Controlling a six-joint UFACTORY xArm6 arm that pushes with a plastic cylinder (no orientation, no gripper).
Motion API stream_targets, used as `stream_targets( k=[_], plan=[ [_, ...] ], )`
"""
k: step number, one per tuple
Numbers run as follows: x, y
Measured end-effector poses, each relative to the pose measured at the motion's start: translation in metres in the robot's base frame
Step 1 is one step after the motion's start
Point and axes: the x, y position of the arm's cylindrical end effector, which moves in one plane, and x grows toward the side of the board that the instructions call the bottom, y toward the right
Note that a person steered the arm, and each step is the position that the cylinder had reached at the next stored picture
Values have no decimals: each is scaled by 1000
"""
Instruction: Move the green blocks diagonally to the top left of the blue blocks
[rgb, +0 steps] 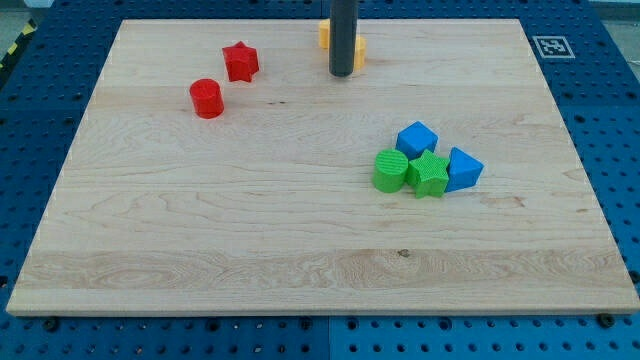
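A green cylinder (390, 170) and a green star (428, 174) sit side by side at the view's right of centre. A blue cube (417, 138) touches them just above, and a blue wedge-like block (462, 169) touches the green star on its right. My tip (342, 73) is near the view's top centre, far above and left of this cluster, touching none of these blocks.
A red star (240, 61) and a red cylinder (207, 98) lie at the upper left. Yellow blocks (357, 50) are partly hidden behind the rod at the top. The wooden board (200, 250) rests on a blue pegboard.
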Motion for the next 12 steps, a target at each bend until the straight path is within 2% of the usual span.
stream_targets(
  k=[1,2,4,6,7,8,9,11,12],
  plan=[
    [34,7],
    [102,15],
    [139,96],
    [140,153],
    [154,201],
    [203,205],
    [234,173],
    [224,33],
    [214,-14]
  ],
)
